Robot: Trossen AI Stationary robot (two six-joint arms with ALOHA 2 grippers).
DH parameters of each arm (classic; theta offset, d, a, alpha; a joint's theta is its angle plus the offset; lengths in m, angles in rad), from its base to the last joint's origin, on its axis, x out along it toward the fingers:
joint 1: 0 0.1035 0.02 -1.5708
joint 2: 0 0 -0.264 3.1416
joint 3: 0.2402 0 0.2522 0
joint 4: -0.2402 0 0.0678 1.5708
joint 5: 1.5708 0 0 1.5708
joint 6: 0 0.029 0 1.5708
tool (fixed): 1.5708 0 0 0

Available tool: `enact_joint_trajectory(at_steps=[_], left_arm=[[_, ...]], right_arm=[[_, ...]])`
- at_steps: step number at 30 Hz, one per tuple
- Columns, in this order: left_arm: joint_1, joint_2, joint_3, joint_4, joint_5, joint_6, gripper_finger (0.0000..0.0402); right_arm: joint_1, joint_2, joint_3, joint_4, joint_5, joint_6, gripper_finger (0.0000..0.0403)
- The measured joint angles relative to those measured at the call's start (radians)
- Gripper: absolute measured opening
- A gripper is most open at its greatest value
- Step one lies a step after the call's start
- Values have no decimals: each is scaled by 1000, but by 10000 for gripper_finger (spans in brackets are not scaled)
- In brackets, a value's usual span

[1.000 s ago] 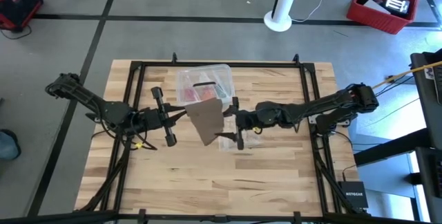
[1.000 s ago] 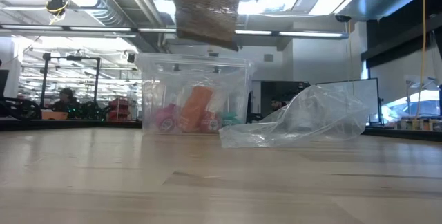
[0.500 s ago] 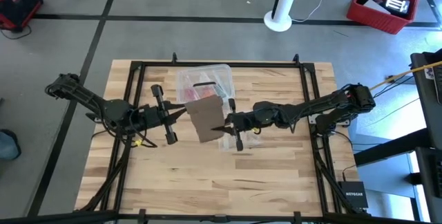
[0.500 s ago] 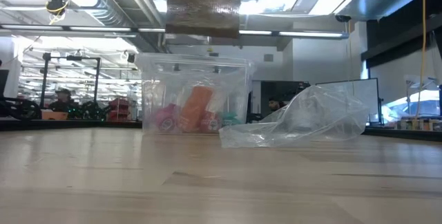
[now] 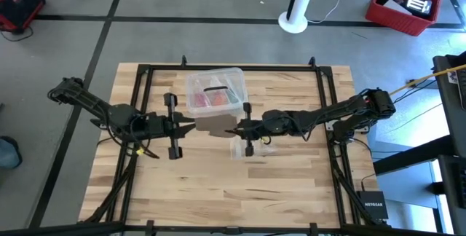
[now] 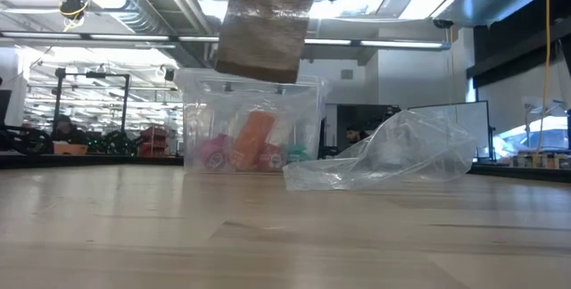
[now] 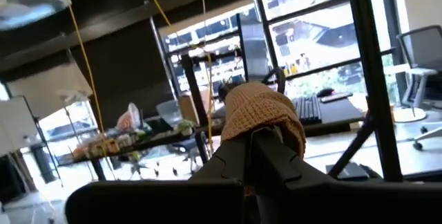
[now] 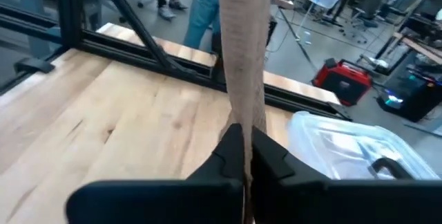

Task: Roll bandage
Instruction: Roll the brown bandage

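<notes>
**A:** At the centre of the high view, held up off the wood, is the bandage [image 5: 215, 124], a wide strip of dull brown-tan soft fabric. It spans the gap between the two arms, just below the clear plastic box with red contents [image 5: 214, 92].

**B:** Why in the air rather than flat on the butcher-block wooden table [image 5: 218, 192]?

**A:** My reading is that rolling needs the strip free to turn and kept taut, so each end is pinched. The left gripper [image 5: 188, 126], left of centre, has its fingers clamped together on one end; in the left wrist view the fabric [image 7: 266, 117] bunches over the dark fingertips.

**B:** And the other side?

**A:** The right gripper [image 5: 234, 130], just right of centre, is closed on the bandage too. In the right wrist view the strip [image 8: 243, 65] rises edge-on straight out from between the pressed fingers, so it is nipped by its edge.

**B:** Is any of it wound yet?

**A:** Hard to say. In the low view only a hanging tan flap [image 6: 263, 21] shows at the upper middle, above the box [image 6: 252, 124]; the bunching at the left fingers may be a first turn, but I cannot tell.

**B:** Anything in the way?

**A:** The crinkled clear plastic bag [image 5: 255, 148] lies on the table under the right gripper, well below the strip in the low view [image 6: 393, 157].
</notes>
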Motion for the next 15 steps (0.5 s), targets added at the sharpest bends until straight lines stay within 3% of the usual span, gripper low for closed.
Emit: enact_joint_trajectory(at_steps=[7, 15], left_arm=[[0, 0, 0, -22, -74, 28, 0], [4, 0, 0, -20, -78, 52, 0]], right_arm=[[0, 0, 0, 8, 6, 87, 44], [1, -13, 0, -21, -22, 189, 175]])
